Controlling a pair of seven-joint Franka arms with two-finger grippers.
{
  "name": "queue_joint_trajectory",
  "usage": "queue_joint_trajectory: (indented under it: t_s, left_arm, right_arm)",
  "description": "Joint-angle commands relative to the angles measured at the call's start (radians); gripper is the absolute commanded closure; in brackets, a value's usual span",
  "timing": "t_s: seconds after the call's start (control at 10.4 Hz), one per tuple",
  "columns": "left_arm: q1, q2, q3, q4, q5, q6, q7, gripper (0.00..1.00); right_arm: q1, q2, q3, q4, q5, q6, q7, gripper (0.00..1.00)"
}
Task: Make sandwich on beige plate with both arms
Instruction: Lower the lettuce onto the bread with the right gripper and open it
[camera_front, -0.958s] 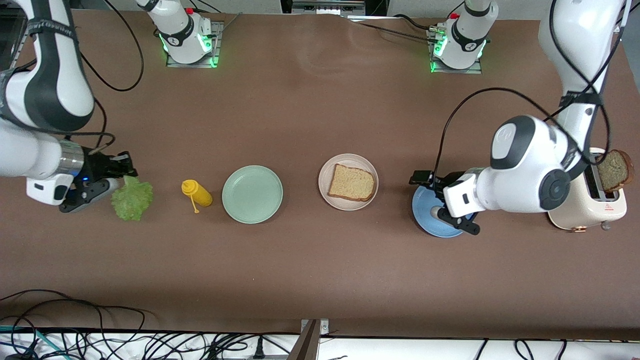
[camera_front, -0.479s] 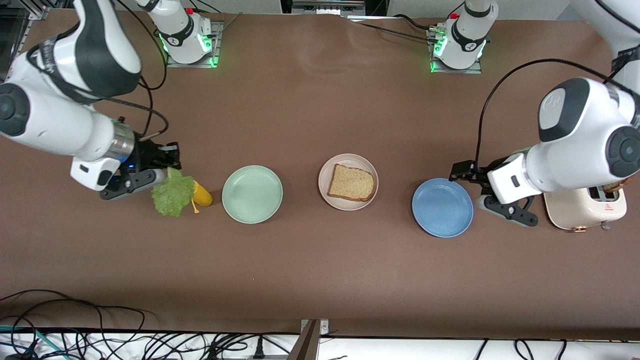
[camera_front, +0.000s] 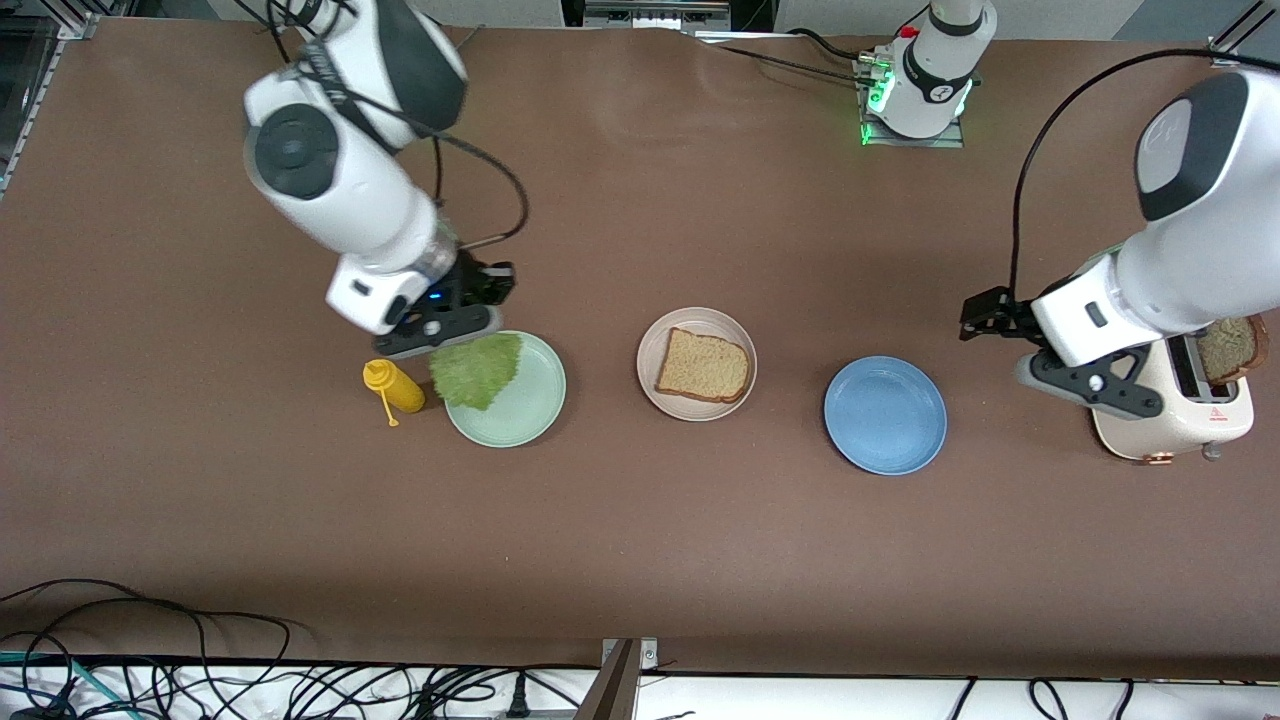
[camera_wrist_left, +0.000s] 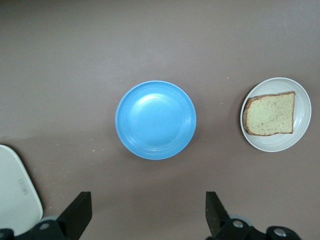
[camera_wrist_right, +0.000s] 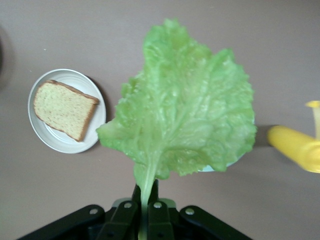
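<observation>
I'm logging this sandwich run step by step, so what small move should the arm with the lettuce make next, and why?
Probably carry on toward the left arm's end: the right gripper is shut on the lettuce leaf, which hangs over the mint green plate, while the bread slice waits bare on the beige plate.
</observation>
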Motion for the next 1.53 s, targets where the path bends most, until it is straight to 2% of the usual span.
queue_joint_trajectory:
  t_s: [0.0, 0.1, 0.29, 0.48, 0.57, 0.77, 0.96, 1.24, 1.34, 1.44]
  left_arm:
    - [-0.122, -0.101, 0.167, -0.058, 0.028, -0.011, -0.004, 0.00]
    - [-0.176, -0.116, 0.241, -0.064, 0.026, -0.011, -0.001, 0.00]
    - [-0.186, -0.139, 0.260, -0.082, 0.028, -0.001, -0.007, 0.00]
    - [-0.238, -0.170, 0.342, -0.118, 0.024, 0.018, -0.007, 0.00]
    - [-0.244, -0.201, 0.346, -0.156, 0.026, 0.021, -0.009, 0.00]
    - [-0.246, -0.271, 0.348, -0.291, 0.021, 0.096, -0.009, 0.00]
    - [-0.239, -0.270, 0.349, -0.290, 0.014, 0.099, -0.010, 0.00]
    - [-0.235, -0.267, 0.338, -0.265, 0.011, 0.089, -0.021, 0.00]
    - [-0.233, -0.267, 0.340, -0.264, 0.011, 0.087, -0.030, 0.00]
    - [-0.233, -0.264, 0.341, -0.259, 0.011, 0.087, -0.033, 0.00]
  right_arm:
    - [0.090, 0.086, -0.005, 0.018, -0.058, 0.104, 0.137, 1.00]
    - [0.127, 0.123, -0.005, 0.020, -0.090, 0.166, 0.203, 1.00]
    - [0.190, 0.213, -0.006, 0.069, -0.103, 0.252, 0.277, 1.00]
    - [0.271, 0.316, -0.032, 0.179, -0.130, 0.252, 0.301, 1.00]
    - [0.322, 0.369, -0.048, 0.236, -0.164, 0.254, 0.343, 1.00]
    - [0.374, 0.455, -0.065, 0.328, -0.178, 0.261, 0.380, 1.00]
    - [0.390, 0.503, -0.065, 0.342, -0.180, 0.335, 0.380, 1.00]
    - [0.451, 0.563, -0.115, 0.345, -0.180, 0.432, 0.380, 1.00]
    - [0.451, 0.563, -0.115, 0.344, -0.178, 0.430, 0.381, 0.89]
    - [0.451, 0.563, -0.115, 0.342, -0.174, 0.427, 0.381, 0.62]
